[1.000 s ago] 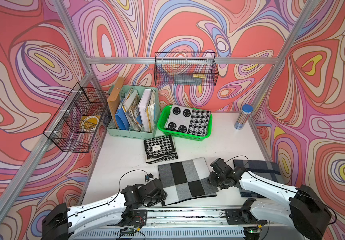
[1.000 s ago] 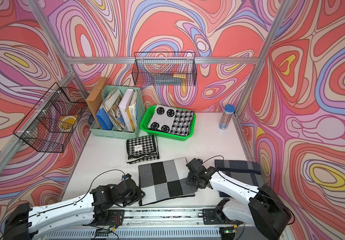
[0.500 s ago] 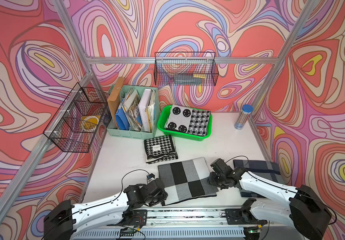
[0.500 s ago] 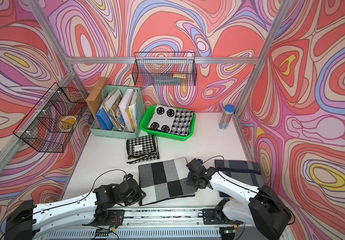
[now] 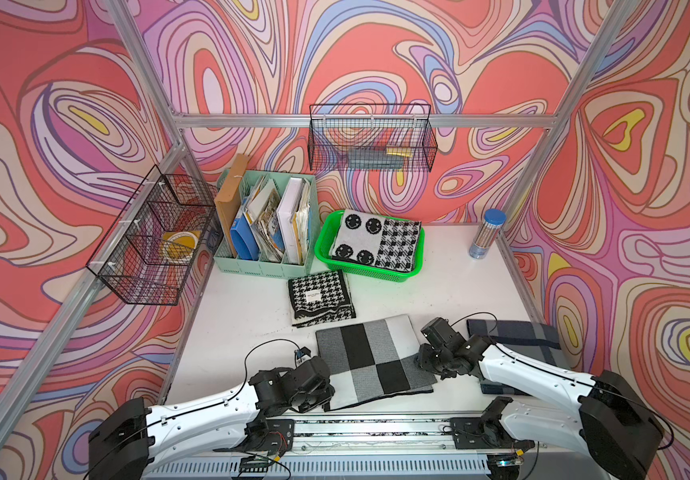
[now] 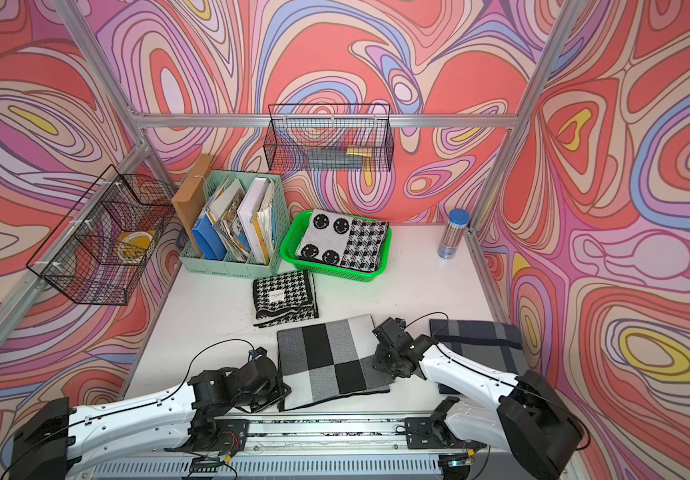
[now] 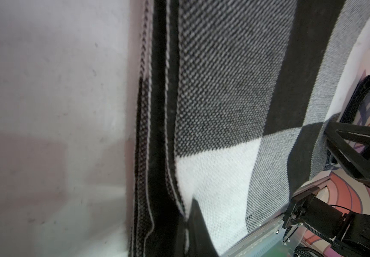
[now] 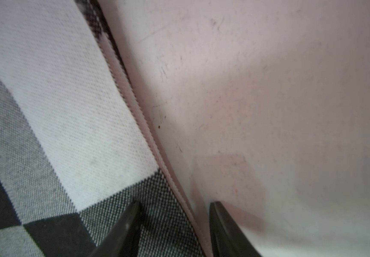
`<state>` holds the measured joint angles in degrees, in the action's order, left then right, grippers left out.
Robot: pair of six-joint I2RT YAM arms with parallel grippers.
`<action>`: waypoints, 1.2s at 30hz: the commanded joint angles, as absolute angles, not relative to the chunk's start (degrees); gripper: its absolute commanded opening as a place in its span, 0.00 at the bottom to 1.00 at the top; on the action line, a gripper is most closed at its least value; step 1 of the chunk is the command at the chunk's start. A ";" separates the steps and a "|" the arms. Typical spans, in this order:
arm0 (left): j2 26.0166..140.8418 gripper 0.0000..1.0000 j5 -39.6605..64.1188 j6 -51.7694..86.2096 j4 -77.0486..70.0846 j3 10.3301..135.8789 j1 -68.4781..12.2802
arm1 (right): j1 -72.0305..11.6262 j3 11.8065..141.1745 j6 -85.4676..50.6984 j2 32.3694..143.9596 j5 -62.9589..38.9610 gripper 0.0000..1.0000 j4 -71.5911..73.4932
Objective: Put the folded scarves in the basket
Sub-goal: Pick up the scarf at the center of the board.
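Scarf (image 5: 370, 359): grey-black check, folded | left jaws clenched on edge | right jaws parted astride edge

checked scarf (image 5: 372, 361) flat | left tool (image 5: 324, 392) at edge | right tool (image 5: 423, 362) opposite

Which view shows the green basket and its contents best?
A top view: the basket is whole there, holding a folded black-and-white cloth. Both top views show it nearly alike. The wrist views miss it; they show the checked scarf and table.
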<state>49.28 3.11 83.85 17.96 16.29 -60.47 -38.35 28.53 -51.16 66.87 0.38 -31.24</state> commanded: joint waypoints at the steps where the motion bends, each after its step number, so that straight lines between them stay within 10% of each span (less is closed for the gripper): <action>1: 48.21 0.00 3.33 83.41 19.43 15.63 -60.69 | -38.85 27.43 -51.69 66.97 0.99 0.51 -31.08; 30: 29.61 0.00 1.57 87.69 34.93 10.70 -60.79 | -38.85 26.20 -53.26 60.80 1.07 0.59 -29.58; 36: 31.25 0.44 -1.49 83.78 38.65 16.01 -60.69 | -38.85 26.46 -52.86 61.78 0.09 0.59 -27.66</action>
<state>30.15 1.17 86.35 33.69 13.13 -60.47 -38.44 26.98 -53.10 61.25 0.54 -29.41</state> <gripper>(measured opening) 0.341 0.592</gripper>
